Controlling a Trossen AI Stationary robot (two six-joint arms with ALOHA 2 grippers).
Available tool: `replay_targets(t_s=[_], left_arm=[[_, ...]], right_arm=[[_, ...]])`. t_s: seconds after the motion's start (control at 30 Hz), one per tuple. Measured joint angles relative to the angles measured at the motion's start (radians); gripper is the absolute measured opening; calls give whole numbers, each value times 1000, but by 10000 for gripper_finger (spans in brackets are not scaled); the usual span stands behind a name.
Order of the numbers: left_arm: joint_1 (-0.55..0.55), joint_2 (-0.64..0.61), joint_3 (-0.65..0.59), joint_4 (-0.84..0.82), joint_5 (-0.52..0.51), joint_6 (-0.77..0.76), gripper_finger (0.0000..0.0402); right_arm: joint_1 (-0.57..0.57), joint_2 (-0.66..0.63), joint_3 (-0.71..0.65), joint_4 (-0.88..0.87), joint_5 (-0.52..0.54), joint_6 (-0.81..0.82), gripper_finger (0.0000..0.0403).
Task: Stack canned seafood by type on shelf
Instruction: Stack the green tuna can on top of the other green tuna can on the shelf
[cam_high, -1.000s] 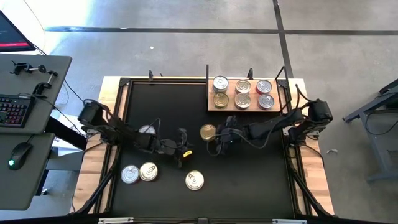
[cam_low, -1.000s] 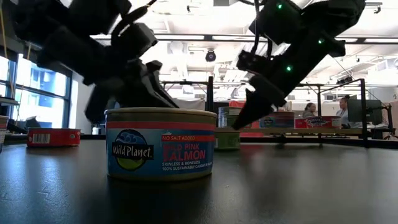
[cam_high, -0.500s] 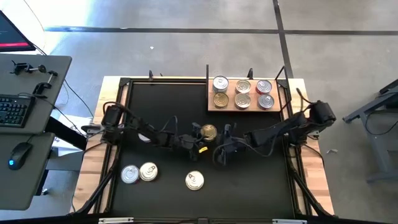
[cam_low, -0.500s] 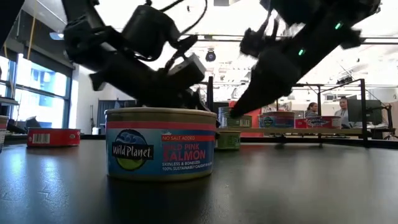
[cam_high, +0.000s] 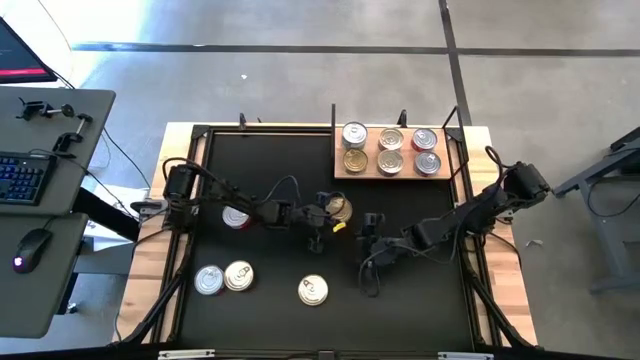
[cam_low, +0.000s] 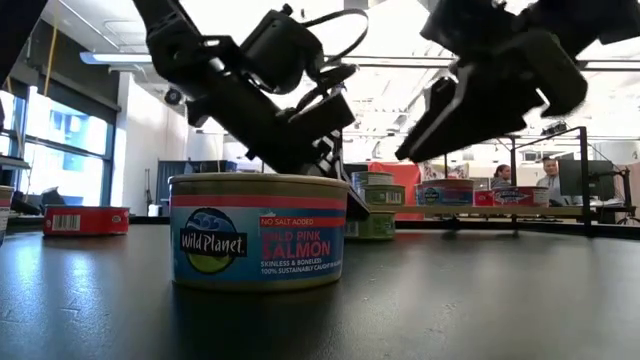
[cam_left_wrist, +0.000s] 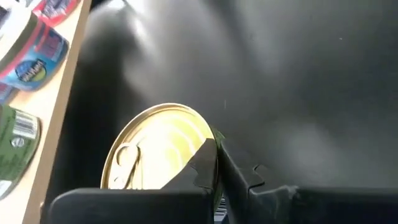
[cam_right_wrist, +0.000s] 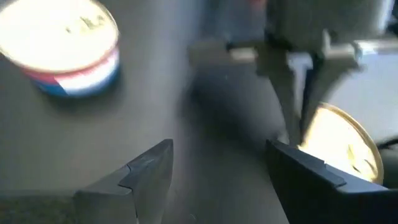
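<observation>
A gold-lidded, green-sided can (cam_high: 338, 209) stands on the black mat in front of the shelf (cam_high: 370, 172), a wooden board that bears several cans (cam_high: 391, 149). My left gripper (cam_left_wrist: 217, 167) is shut at this can's near rim. My right gripper (cam_right_wrist: 217, 171) hangs open over bare mat (cam_high: 366, 255), near and right of that can, with nothing between its fingers. A pink-salmon can (cam_low: 258, 232) sits near the front edge (cam_high: 313, 290). Two more cans (cam_high: 224, 278) and a red-sided one (cam_high: 236, 216) stand at the left. My left gripper's shut fingers (cam_left_wrist: 204, 163) slant down from the table's left to the gold-lidded can's rim (cam_left_wrist: 210, 138) on its near side. One fingertip shows over the lid's edge. I cannot tell whether the fingers touch the can, which stands flat on the mat.
The mat's wooden border (cam_high: 180, 150) and black frame posts (cam_high: 333, 115) ring the work area. Open mat lies between the salmon can and the right edge (cam_high: 430, 290). A desk with keyboard and mouse (cam_high: 30, 200) stands left of the table.
My left gripper has swept toward the table's right and a little toward the far edge, up to the gold-lidded can. My right gripper has drawn back from that can toward the near edge and rolled. The gold-lidded can has shifted slightly toward the table's right; the other cans have stayed in place.
</observation>
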Motion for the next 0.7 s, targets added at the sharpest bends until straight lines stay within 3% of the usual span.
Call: replay_targets(t_s=[0.07,0.27,0.43,0.53,0.6,0.7], left_arm=[[-14,-27,6,-45,0,-24,2],[-41,-135,26,-141,15,-143,1],[-38,-181,26,-167,63,-225,0],[-40,-189,26,-161,109,-233,0],[-41,-189,26,-164,116,-250,0],[-40,-188,26,-167,116,-271,0]], right_arm=[[13,1,0,-43,52,2,245],[72,29,0,-106,348,5,245],[80,114,0,3,392,-149,245],[80,165,0,85,537,-232,245],[78,189,0,129,558,-300,245],[62,219,0,172,487,-394,245]])
